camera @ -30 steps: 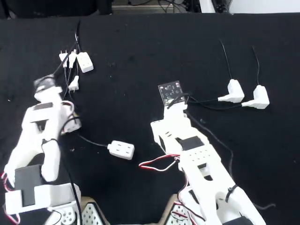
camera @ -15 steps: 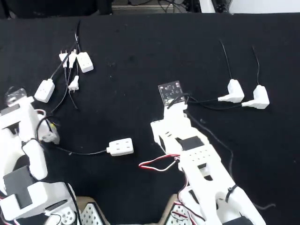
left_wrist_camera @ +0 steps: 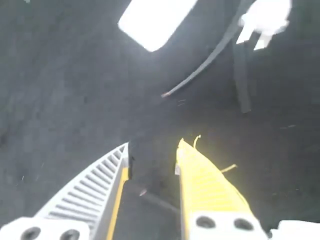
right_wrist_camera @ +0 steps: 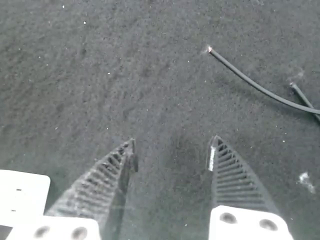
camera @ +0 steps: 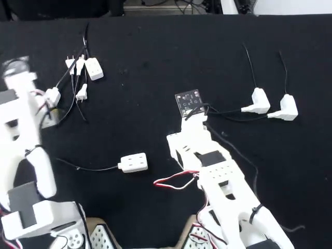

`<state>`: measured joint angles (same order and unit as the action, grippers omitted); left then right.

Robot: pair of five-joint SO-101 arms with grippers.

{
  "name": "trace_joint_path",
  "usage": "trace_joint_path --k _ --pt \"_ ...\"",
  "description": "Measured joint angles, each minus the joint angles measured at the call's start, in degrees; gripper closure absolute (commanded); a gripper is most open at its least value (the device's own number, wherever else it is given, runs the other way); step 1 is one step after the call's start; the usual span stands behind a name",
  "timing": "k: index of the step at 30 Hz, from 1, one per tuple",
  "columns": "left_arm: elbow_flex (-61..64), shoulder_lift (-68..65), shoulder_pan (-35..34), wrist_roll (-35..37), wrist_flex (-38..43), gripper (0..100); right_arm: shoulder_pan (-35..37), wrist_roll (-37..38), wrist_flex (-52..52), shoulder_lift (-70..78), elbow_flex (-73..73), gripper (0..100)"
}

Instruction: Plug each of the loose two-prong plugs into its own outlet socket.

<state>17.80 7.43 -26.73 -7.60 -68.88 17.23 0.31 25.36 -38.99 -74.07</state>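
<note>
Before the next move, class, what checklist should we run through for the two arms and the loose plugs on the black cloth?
1. Left tool open: ok, jaws apart.
2. Right tool open and empty: ok, over bare black cloth.
3. Small white two-prong plug plugged in: not ok, lying loose.
4. White rectangular outlet block unobstructed: ok, nothing on it.
5. Cable caught between the left tool's jaws: cannot tell.

A robotics lab bench: black cloth table (camera: 150, 46), white servo arms (camera: 218, 176), tangled cables (camera: 181, 5) behind.
</note>
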Motion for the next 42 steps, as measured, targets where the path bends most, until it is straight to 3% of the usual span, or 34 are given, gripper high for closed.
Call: trace_joint_path --k 4,9,16,19,22,25,42 --pt "-0.18 -4.13 6.95 2.29 5.45 72 0.0 0.0 0.0 0.0 0.0 77.6" --pt "-3.34 -13.89 10.9 4.13 10.11 77 0.0 0.0 0.0 0.0 0.0 77.6" --pt "-14.95 -28.04 11.34 4.13 10.55 78 0.0 0.0 0.0 0.0 0.0 77.6" --pt "-18.2 -31.82 11.34 4.31 10.55 84 0.0 0.0 0.0 0.0 0.0 77.6" --pt "-19.34 -32.53 11.6 4.57 10.55 98 0.0 0.0 0.0 0.0 0.0 77.6" --pt "-19.6 -32.62 11.34 4.75 10.55 96 0.0 0.0 0.0 0.0 0.0 77.6" --pt "-20.84 -27.08 11.25 4.84 -7.47 97 0.0 0.0 0.0 0.0 0.0 77.6"
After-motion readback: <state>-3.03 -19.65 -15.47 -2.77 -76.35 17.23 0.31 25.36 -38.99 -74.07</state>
